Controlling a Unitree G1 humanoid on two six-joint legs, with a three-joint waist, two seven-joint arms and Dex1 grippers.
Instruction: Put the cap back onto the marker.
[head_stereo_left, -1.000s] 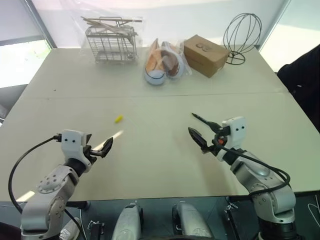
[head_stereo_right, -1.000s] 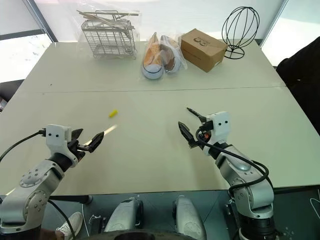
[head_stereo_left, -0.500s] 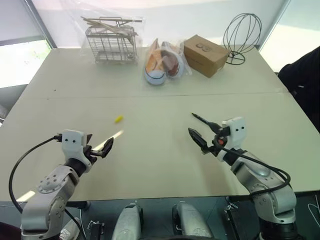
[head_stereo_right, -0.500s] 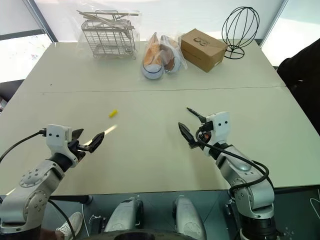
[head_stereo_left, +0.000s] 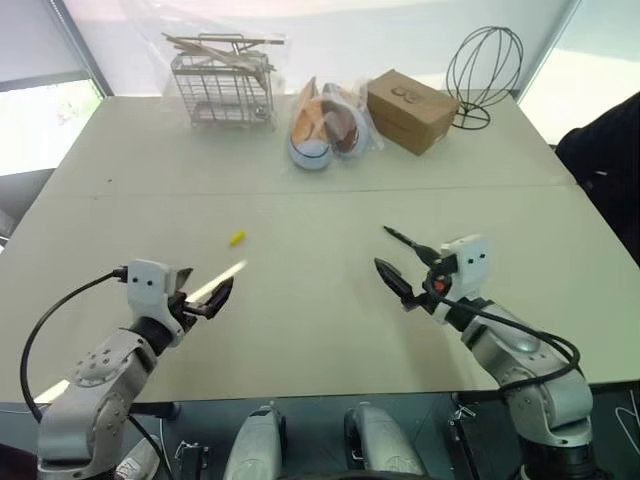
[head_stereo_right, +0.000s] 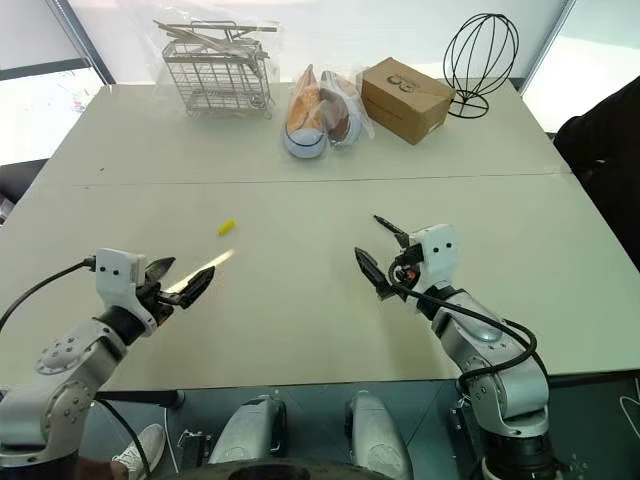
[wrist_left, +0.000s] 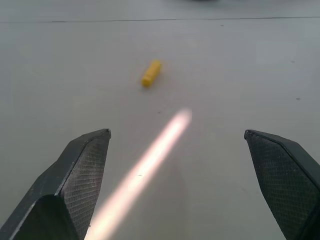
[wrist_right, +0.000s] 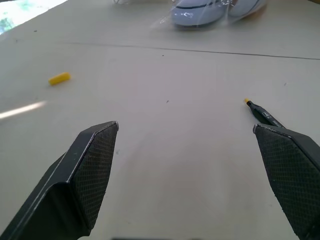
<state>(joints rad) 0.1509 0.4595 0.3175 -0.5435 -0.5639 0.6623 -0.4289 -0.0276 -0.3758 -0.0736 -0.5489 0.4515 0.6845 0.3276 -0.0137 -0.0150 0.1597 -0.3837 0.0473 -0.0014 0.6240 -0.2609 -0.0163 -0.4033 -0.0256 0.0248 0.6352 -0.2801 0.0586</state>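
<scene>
Yellow cap (wrist_left: 151, 73) on table ahead of left pincer (wrist_left: 185, 165), jaws wide, empty; marker (wrist_right: 261, 114) by right pincer (wrist_right: 195, 170), wide.

2 silver-grey jointed arms, black cables, white wrist blocks, black pointed textured fingers (wrist_left: 82, 170).

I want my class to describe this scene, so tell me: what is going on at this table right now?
A two-armed robot is at the start of recapping a marker; nothing is held yet. The yellow cap lies loose on the table, ahead of the open left end effector. The black marker lies uncapped on the table by the open right end effector, its tip pointing away from the robot. A wire basket, bagged shoes, a cardboard box and a wire stand sit along the far edge.
</scene>
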